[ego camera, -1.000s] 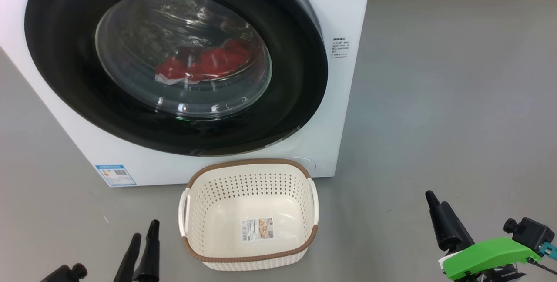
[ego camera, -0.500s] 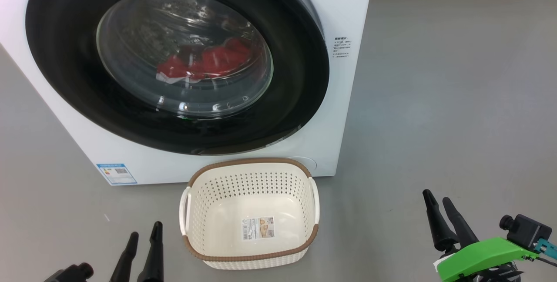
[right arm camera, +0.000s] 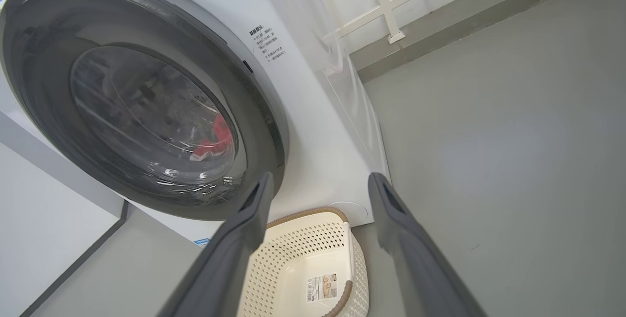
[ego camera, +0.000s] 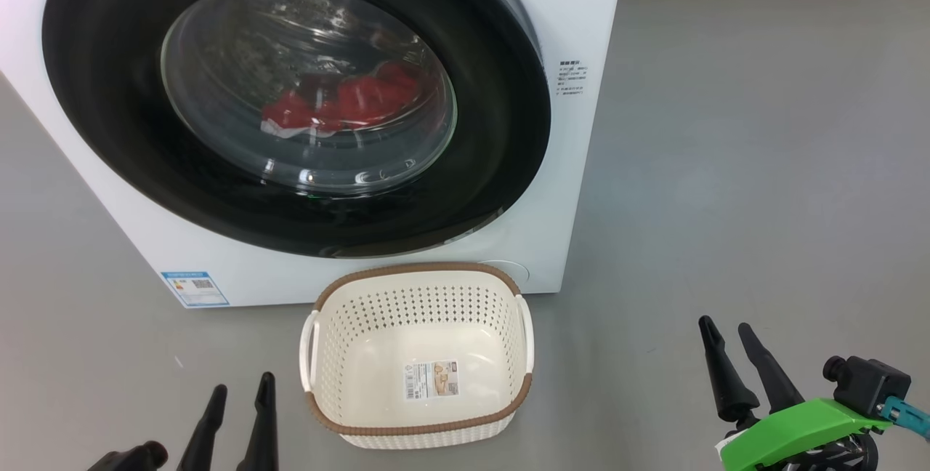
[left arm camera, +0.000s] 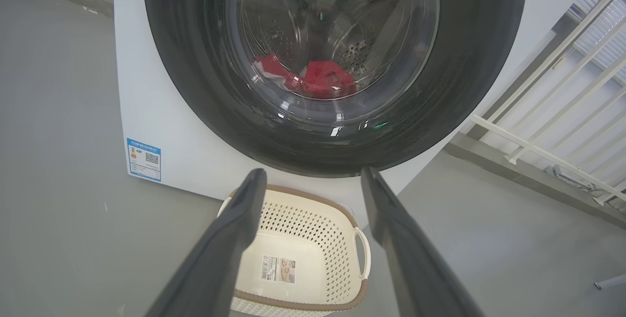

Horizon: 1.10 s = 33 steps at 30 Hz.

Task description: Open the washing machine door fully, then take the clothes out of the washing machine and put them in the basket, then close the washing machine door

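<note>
Grey floor runs flat to a pale wall; everything stands on it. Nearest to me, the left pincer and the right pincer hang low, one on each side. Both are spread wide and empty, touching nothing.

Between them, a little further off, sits the basket, empty, with its far rim just short of the washing machine. It looks like thin, light plastic, so I judge a nudge would send it sliding.

Behind it is the washing machine door, which is shut. It is the first thing to handle. I judge it rigid and fairly heavy, and its glossy black rim is likely slick under dark fingers. A squeeze on the rim's face would probably slip. I cannot make out a handle. The right-hand edge, where the rim stands slightly proud of the white front, looks like the place to hook a finger behind and pull. I cannot see the hinge, so that is a guess.

Furthest in, behind the bulging glass, the clothes lie low in the drum. They look soft, limp and light, so I would pinch a raised fold rather than scoop, and watch for trailing ends catching on the door ring.
</note>
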Tool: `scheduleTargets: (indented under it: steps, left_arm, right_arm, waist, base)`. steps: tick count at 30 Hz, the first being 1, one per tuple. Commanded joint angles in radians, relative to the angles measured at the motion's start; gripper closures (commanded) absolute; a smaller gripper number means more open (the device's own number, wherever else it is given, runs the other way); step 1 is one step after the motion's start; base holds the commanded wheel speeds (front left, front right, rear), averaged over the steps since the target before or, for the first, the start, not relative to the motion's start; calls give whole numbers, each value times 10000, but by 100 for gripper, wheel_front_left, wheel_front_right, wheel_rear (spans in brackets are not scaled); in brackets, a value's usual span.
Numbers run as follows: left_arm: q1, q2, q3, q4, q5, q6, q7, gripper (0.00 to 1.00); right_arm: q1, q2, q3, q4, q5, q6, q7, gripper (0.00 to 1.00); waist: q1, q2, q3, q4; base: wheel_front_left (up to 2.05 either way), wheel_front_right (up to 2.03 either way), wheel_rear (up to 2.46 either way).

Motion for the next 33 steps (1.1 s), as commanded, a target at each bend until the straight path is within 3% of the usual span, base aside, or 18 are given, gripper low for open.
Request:
scheduleTargets:
  steps: [1, 33]
  left_arm:
    - [-131, 159, 205, -334, 357, 99, -143, 0]
    - [152, 41, 522, -533, 3796, -97, -1093, 0]
  right_arm:
    - [-107, -168, 156, -300, -278, 5, -138, 0]
    - [236, -197, 241, -208, -3489, 6, -1078, 0]
  waist:
    - [0, 0, 4, 1]
    - [0, 0, 8, -72]
  base:
    - [0, 0, 0]
    - [0, 0, 0]
